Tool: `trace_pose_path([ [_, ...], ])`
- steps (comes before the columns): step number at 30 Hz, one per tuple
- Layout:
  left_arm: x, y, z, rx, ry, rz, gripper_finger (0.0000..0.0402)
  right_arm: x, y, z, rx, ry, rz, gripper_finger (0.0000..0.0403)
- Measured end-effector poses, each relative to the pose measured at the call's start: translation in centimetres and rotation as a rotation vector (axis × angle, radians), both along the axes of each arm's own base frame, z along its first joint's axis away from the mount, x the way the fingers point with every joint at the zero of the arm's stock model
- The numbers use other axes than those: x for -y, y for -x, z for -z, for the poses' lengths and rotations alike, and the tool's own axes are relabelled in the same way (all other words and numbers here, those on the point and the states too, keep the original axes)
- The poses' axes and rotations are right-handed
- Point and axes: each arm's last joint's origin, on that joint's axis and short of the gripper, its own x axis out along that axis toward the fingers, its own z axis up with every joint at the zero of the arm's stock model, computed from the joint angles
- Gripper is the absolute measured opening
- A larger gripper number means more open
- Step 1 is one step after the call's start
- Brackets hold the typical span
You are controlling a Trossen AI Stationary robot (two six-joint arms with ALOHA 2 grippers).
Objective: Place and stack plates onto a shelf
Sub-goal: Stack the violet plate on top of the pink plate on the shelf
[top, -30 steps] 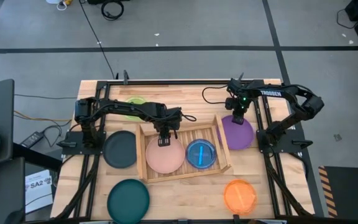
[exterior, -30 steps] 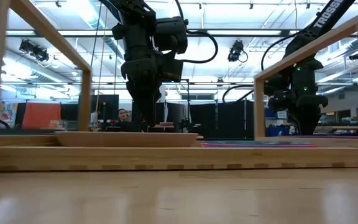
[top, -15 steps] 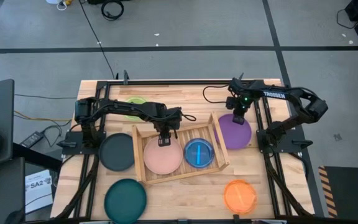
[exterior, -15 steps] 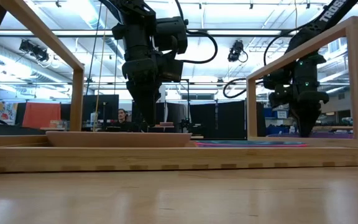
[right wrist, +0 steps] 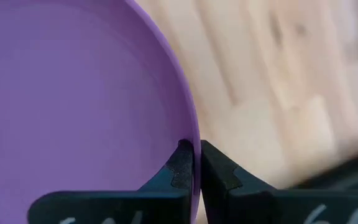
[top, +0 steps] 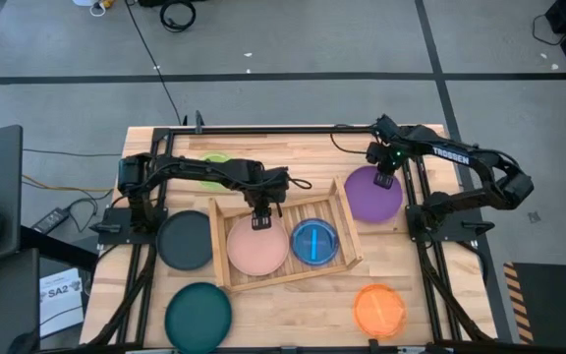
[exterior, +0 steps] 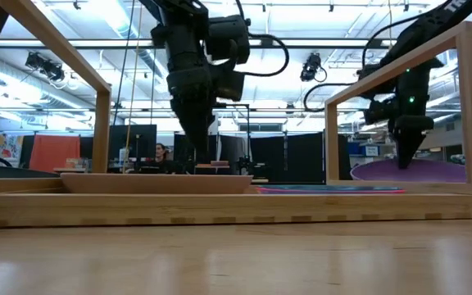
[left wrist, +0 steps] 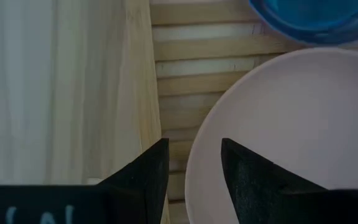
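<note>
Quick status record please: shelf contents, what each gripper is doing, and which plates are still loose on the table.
shelf: light-wood slatted tray at table centre, skewed
in shelf: pink plate; small blue plate
left gripper: open, over the pink plate's far edge, rim between its fingers in the left wrist view
right gripper: shut on the purple plate at its far rim, right of the shelf
loose on table: dark grey plate, teal plate, orange plate, lime green plate partly hidden under the left arm

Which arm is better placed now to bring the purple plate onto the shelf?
The right: its gripper is shut on the purple plate rim, beside the shelf. The left gripper is open over the pink plate.
</note>
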Motion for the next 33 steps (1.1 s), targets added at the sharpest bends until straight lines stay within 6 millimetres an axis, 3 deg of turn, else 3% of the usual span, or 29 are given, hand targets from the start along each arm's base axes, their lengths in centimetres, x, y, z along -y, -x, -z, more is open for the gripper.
trace_pose_path([
  [9, -1.6, -1.4, -4.4, 0.097, -0.027, -0.034, 0.0153, 0.2, 1.5, -2.0, 0.024, 0.156, 0.118, 0.0019],
  [20, -5.7, -2.0, -9.6, 0.236, -0.173, -0.199, 0.0153, 1.7, 0.8, -4.0, 0.269, 0.387, 0.340, 0.0018],
  [27, -8.6, -1.5, -11.7, 0.276, -0.326, -0.330, 0.0153, 2.8, 0.0, -5.4, 0.468, 0.495, 0.465, 0.0018],
  [33, -11.1, -1.2, -12.3, 0.331, -0.410, -0.428, 0.0153, 3.3, -0.8, -6.5, 0.692, 0.490, 0.506, 0.0017],
])
